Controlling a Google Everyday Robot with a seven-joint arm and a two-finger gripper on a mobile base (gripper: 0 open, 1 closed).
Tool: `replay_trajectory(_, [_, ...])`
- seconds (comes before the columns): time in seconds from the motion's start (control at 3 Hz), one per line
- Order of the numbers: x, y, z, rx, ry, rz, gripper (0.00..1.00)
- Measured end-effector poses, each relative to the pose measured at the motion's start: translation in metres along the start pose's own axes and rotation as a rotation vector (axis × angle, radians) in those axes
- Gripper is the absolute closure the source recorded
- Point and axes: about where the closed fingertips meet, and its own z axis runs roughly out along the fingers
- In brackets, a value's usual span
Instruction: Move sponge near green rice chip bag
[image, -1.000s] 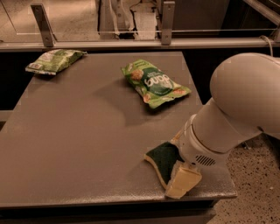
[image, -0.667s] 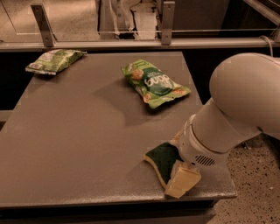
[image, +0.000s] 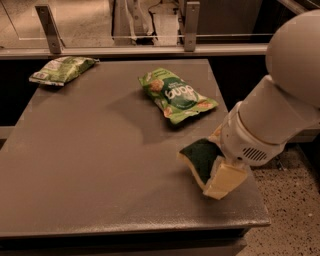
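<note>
The sponge (image: 199, 156), dark green on top with a pale yellow layer below, is tilted near the table's front right corner. My gripper (image: 218, 161) is shut on its right end. One pale yellow finger (image: 226, 181) shows below the sponge, under the big white arm. The green rice chip bag (image: 176, 96), bright green with white lettering, lies flat at the table's middle right, a short way behind the sponge and apart from it.
A paler, flatter green bag (image: 61, 69) lies at the back left corner. The grey table (image: 90, 165) ends just right of and in front of the gripper. A metal rail with posts (image: 192, 20) runs behind the table.
The gripper has carried the sponge a little back and right, toward the bright green bag. The sponge is now tilted up off the table. Both bags are unmoved.
</note>
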Motion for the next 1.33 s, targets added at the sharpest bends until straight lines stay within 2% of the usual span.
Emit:
replay_trajectory(0.33, [-0.001, -0.051, -0.032, 0.054, 0.006, 0.010, 1.00])
replay_trajectory(0.67, [-0.010, -0.102, -0.045, 0.095, -0.040, 0.019, 1.00])
replay_trajectory(1.0, [-0.021, -0.133, -0.036, 0.103, -0.105, 0.034, 1.00])
replay_trajectory(1.33, [-0.020, -0.146, -0.009, 0.081, -0.131, 0.061, 1.00])
